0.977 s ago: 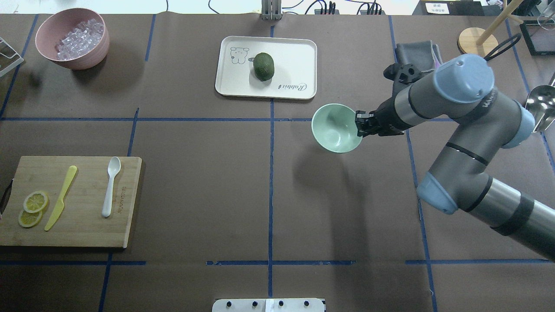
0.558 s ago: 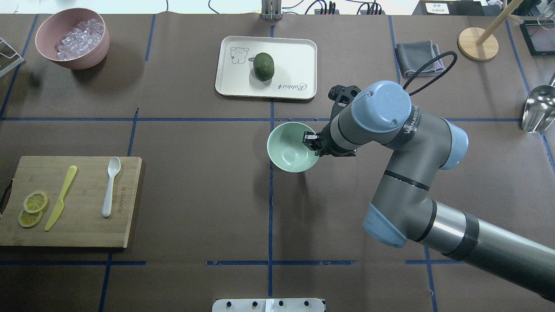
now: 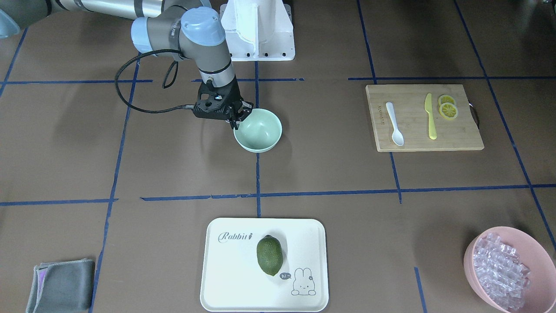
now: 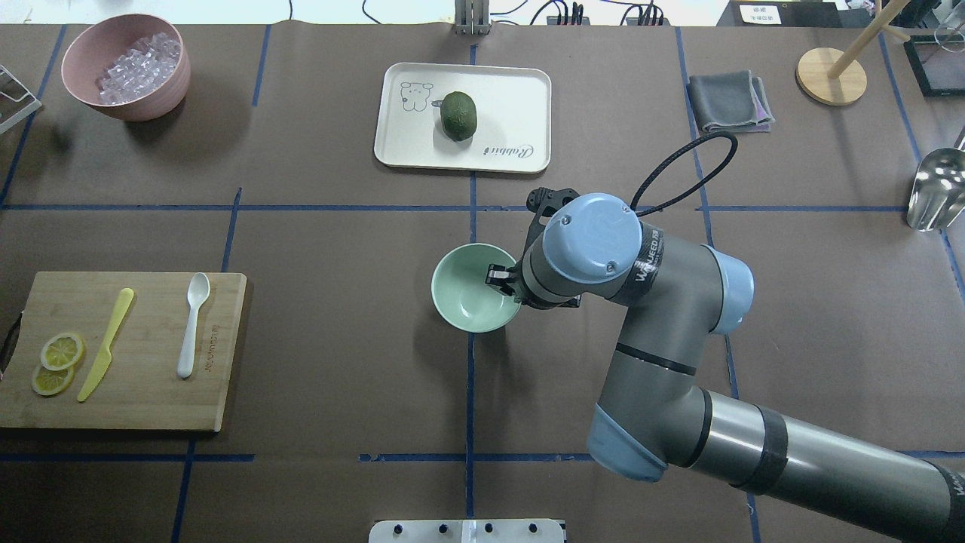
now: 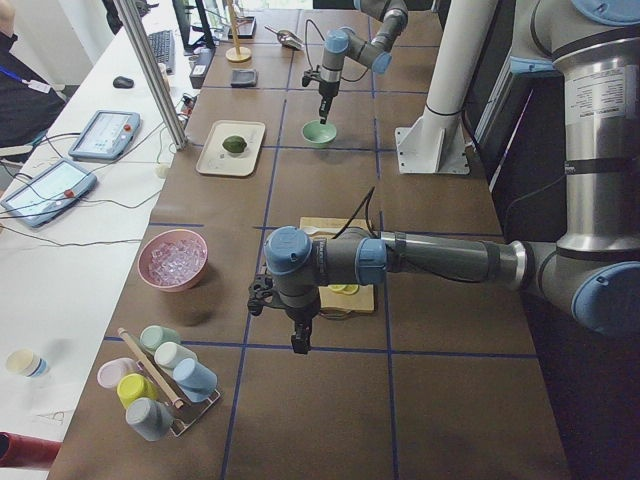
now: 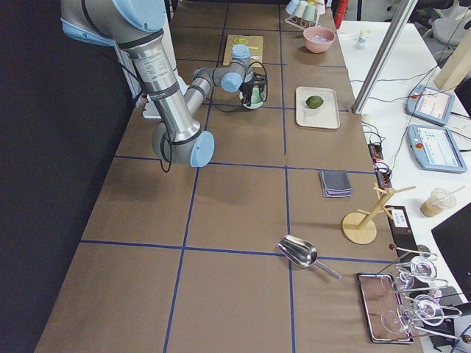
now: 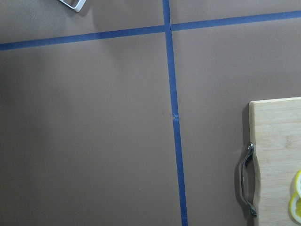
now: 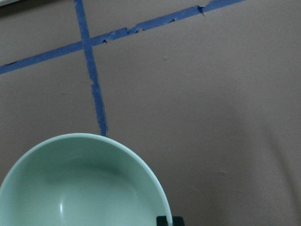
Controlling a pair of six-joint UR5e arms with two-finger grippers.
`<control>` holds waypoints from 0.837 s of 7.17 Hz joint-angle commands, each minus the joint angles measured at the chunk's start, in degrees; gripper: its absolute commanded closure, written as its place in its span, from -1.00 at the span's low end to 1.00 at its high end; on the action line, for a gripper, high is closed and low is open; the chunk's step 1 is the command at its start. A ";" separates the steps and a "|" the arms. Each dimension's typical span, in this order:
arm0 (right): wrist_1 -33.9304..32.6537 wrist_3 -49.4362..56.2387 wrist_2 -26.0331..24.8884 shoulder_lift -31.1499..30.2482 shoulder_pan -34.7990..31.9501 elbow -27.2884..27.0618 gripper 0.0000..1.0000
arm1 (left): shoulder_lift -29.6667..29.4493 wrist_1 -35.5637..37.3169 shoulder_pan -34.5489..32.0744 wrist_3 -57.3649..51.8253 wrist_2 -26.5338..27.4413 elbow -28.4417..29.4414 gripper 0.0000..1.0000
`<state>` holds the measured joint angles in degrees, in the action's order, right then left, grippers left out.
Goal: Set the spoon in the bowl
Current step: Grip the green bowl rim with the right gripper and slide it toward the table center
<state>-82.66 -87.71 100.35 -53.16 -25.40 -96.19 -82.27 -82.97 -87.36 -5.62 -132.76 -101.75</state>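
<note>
The white spoon lies on the wooden cutting board at the table's left, also in the front-facing view. My right gripper is shut on the right rim of the mint-green bowl, which is empty and sits at the centre tape line, low over the table. The bowl also shows in the front-facing view and the right wrist view. My left gripper shows only in the exterior left view, beyond the board's outer end. I cannot tell whether it is open or shut.
A yellow-green knife and lemon slices share the board. A pink bowl of ice cubes stands far left. A white tray holds a green fruit. A grey cloth and metal scoop lie at right.
My right arm has carried the bowl leftwards and nearer to the robot, from right of the centre line onto it. The spoon has not moved.
</note>
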 commanded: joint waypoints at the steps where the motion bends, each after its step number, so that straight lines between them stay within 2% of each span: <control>1: -0.04 -0.36 -0.85 1.66 0.53 2.15 1.00 | -0.08 0.00 0.00 0.00 -0.04 0.06 -1.00; 2: -0.04 -0.27 -0.77 1.48 0.53 2.15 0.96 | -0.08 0.00 0.00 0.00 -0.04 0.06 -1.00; 3: 0.04 -0.36 -0.77 1.48 0.53 2.15 0.45 | -0.08 0.00 0.00 0.00 -0.04 0.06 -1.00; 4: -0.13 -0.36 -0.85 1.48 0.44 1.71 -0.98 | -0.08 0.00 0.00 0.00 -0.04 -0.03 -1.00; 6: -0.39 0.34 0.54 1.40 -1.56 0.49 -0.99 | -0.08 0.00 0.09 0.00 0.05 0.06 -1.00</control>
<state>-82.87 -87.83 99.90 -51.69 -25.57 -94.83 -82.35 -82.97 -87.35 -5.63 -132.79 -101.71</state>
